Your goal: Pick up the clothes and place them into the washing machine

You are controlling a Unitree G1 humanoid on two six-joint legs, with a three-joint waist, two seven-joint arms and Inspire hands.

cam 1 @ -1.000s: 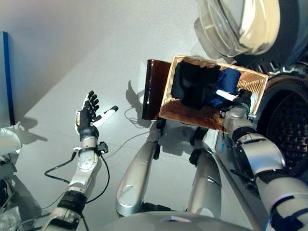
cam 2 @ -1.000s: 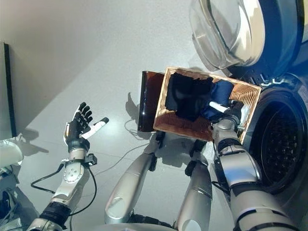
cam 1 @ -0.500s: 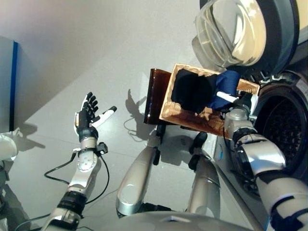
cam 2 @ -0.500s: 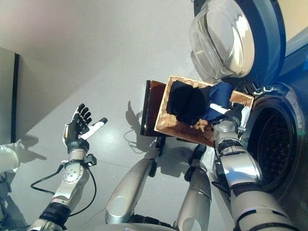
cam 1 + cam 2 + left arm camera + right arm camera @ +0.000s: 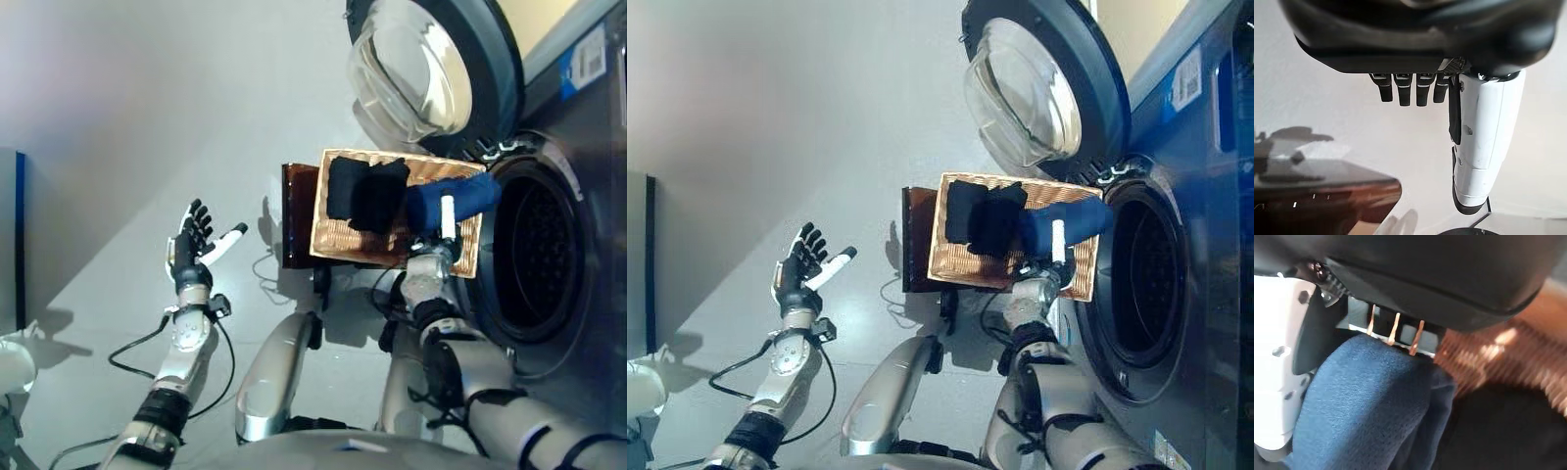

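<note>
**Right wrist view: blue cloth already in the grasp, drum close by**

Right wrist view puts you closest to the work: the blue cloth (image 5: 1366, 406) fills the space under the palm, with the white-covered thumb at its side and the finger roots just behind it. Your right hand (image 5: 434, 262) is clenched round that cloth, thumb laid along the roll. That grip looks chosen to keep the bundle together as one piece for the carry.

Left wrist view shows the left hand (image 5: 1449, 112) holding nothing, fingers straight and thumb out. In the eye views it hangs at about 9 o'clock of the basket, well apart from it. You seem to be parking it clear of the work.

Further out, the basket (image 5: 338, 230) sits on a dark brown stand, touching the washer front at its 3 o'clock side. That placing keeps the carry short. Inside it, the blue cloth lies at the 3 o'clock end, nearest the opening, and a black cloth (image 5: 364, 193) lies heaped just beside it toward 9 o'clock, untouched.

Farthest, the drum (image 5: 529, 250) gapes dark at 3 o'clock, and the door (image 5: 411, 73) is swung wide open toward 12 o'clock, out of the path.

My judgement: you are at the lift of the first garment; nothing can be seen in the drum so far, and the black cloth remains. Watch for the roll snagging the basket rim.
</note>
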